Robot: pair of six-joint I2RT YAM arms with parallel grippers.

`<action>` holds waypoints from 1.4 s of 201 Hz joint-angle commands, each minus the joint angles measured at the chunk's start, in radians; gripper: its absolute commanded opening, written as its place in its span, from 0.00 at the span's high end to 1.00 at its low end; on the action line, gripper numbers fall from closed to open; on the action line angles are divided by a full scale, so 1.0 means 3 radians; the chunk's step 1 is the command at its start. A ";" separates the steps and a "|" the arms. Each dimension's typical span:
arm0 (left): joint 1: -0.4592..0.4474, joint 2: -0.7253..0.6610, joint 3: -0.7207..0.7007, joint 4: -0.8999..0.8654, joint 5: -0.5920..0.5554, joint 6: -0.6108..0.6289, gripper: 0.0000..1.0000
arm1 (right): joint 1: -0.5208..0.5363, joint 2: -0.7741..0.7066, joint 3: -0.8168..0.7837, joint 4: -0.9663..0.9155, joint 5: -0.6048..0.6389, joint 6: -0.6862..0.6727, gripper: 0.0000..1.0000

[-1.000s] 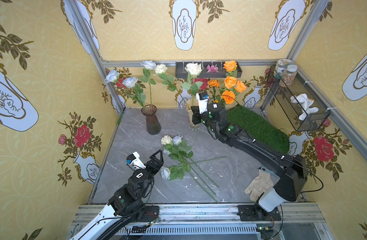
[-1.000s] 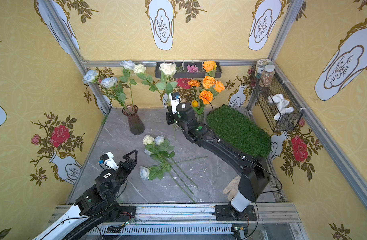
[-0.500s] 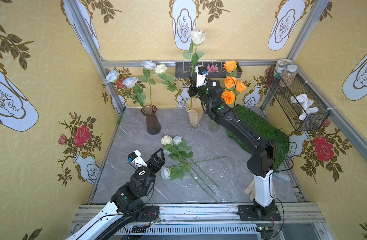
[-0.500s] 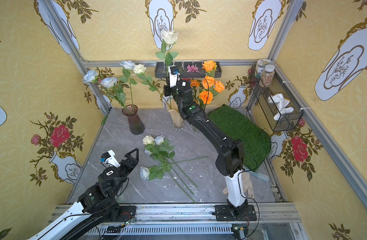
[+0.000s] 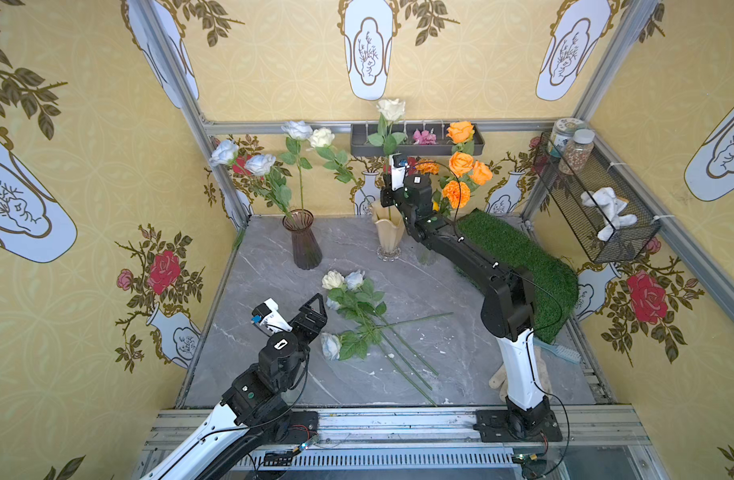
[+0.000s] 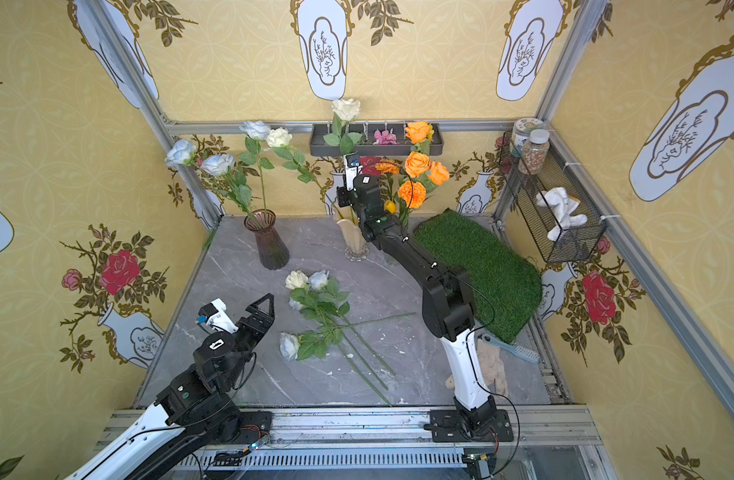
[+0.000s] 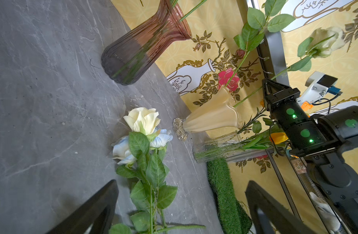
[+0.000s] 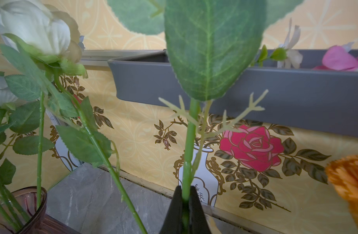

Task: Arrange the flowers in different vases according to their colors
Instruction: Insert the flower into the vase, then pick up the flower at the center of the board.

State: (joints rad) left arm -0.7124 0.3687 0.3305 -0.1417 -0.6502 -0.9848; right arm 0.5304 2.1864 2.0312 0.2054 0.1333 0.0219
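Right claw (image 8: 185,194): clenched on cream rose (image 5: 391,109) stem, bloom lower than half a second ago. Cream vase (image 5: 388,232) directly beneath, receiving the stem. Left claw (image 7: 181,183): released as before, loose flowers (image 5: 357,307) just ahead.

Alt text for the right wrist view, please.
The black right gripper is shut on a green flower stem with a large leaf. Behind it hang a grey wall tray and rose-printed yellow wallpaper; a smoky purple-brown glass vase with stems stands nearby.

Green grass mat (image 5: 531,257) beside a wire basket (image 5: 573,208) (two jars (image 5: 575,151) inside); blue brush (image 5: 561,351) near it
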 commanded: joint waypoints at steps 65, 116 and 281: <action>0.0066 -0.0044 -0.0050 0.0118 0.0101 -0.0005 0.00 | 0.0113 -0.0049 0.0080 -0.0427 0.0066 -0.0132 0.34; 0.0070 -0.0119 -0.0076 0.0091 0.0107 -0.0026 0.00 | 0.0366 -0.0517 0.0030 -0.0952 0.0241 -0.0344 0.28; 0.0069 -0.0346 -0.0041 -0.0282 0.0396 -0.0244 0.00 | 0.1204 -0.2344 -0.3178 -0.2261 -0.0472 0.1837 0.52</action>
State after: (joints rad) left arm -0.6930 0.2634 0.3065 -0.2031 -0.5690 -1.0481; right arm 0.8455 1.4788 1.1328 -0.5488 0.0013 0.4473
